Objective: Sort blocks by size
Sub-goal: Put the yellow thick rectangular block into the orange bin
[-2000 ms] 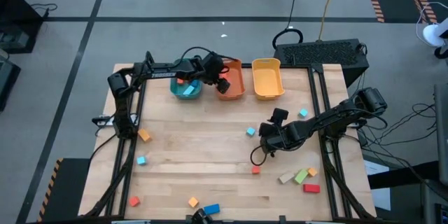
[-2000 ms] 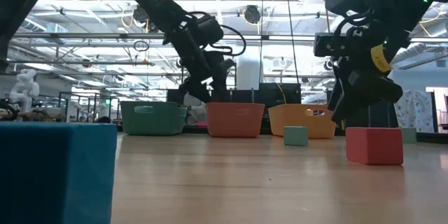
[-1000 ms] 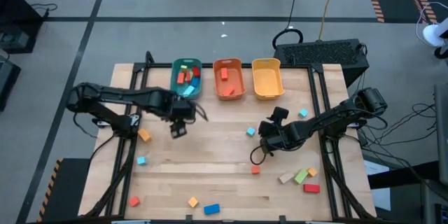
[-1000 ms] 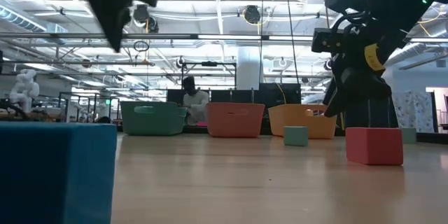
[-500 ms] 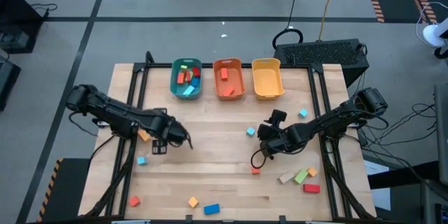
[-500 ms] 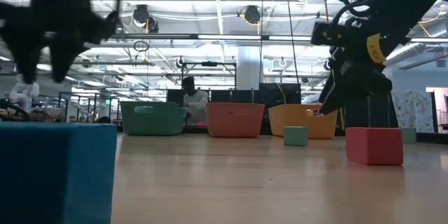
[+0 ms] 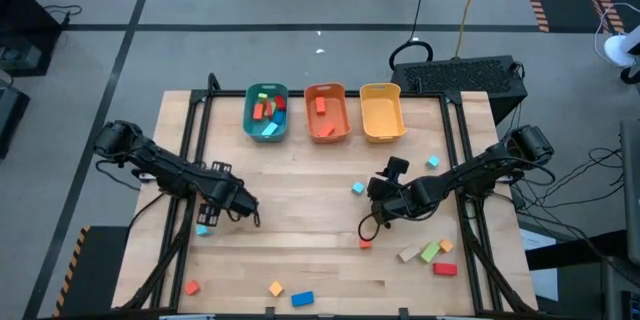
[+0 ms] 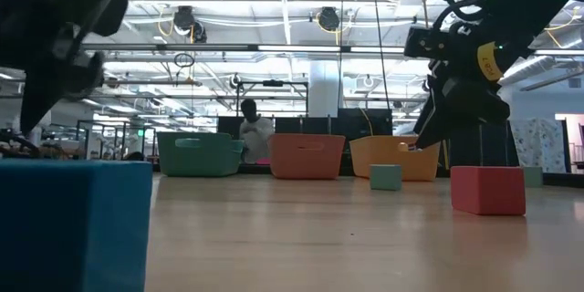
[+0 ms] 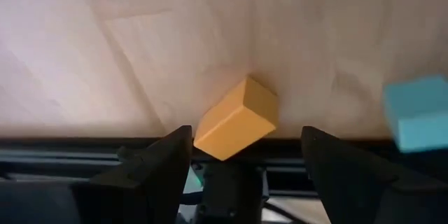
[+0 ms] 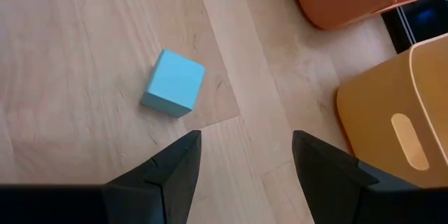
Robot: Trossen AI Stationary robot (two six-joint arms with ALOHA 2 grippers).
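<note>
Small wooden blocks lie scattered on the table. My left gripper [image 7: 218, 202] hangs open near the table's left side, pointing steeply down. In the left wrist view its fingers [image 9: 245, 136] stand on either side of an orange block [image 9: 236, 119], which rests flat on the wood and touches neither finger. A light blue cube [image 7: 202, 228] lies just nearer. My right gripper [image 7: 376, 192] waits open right of centre, slanting down toward another light blue cube [image 10: 173, 82], which lies clear ahead of its fingers [image 10: 245, 147].
Teal [image 7: 266, 112], orange [image 7: 326, 112] and yellow [image 7: 381, 112] bins stand in a row at the far edge; the teal and orange ones hold blocks. A small red block [image 7: 365, 243] lies centre-right, and tan, green, orange and red blocks [image 7: 430, 252] lie near right. Red, orange and blue blocks [image 7: 275, 287] line the near edge.
My left gripper has swung from in front of the teal bin toward the table's near left, rolling as it went, until it stands over the orange block, open all the while. My right gripper has kept its place.
</note>
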